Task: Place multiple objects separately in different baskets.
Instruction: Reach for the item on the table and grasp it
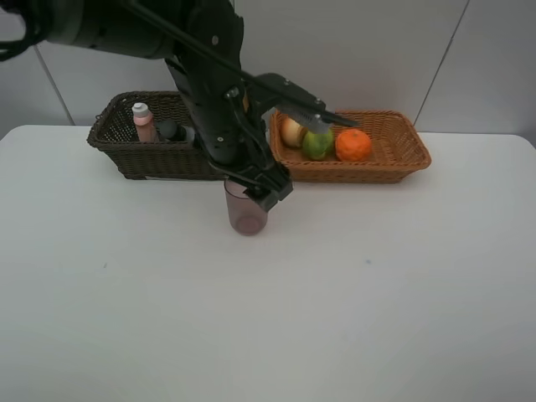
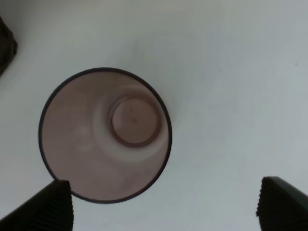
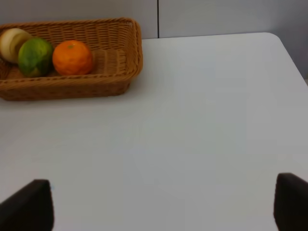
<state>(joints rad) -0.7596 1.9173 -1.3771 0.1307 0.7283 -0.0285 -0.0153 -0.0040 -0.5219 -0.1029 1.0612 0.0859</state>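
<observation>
The translucent purplish cup (image 1: pixel 247 216) stands upright on the white table in front of the dark brown basket (image 1: pixel 126 155). My left gripper (image 1: pixel 261 188) hovers right over it, open and empty. In the left wrist view the cup (image 2: pixel 106 134) lies just beyond the fingertips (image 2: pixel 45 209), close to one of them. The pink bottle (image 1: pixel 143 121) and dark pump bottle (image 1: pixel 172 130) stand in the dark basket. The light tan basket (image 1: pixel 402 159) holds the round fruit (image 1: pixel 290 131), mango (image 1: pixel 317 145) and orange (image 1: pixel 353 145). My right gripper (image 3: pixel 163 207) is open and empty over bare table.
The left arm (image 1: pixel 209 75) reaches across the gap between the two baskets and hides part of each. The right wrist view shows the tan basket (image 3: pixel 120 53) with the fruit, and the table's far corner (image 3: pixel 272 36). The right arm does not show in the exterior view.
</observation>
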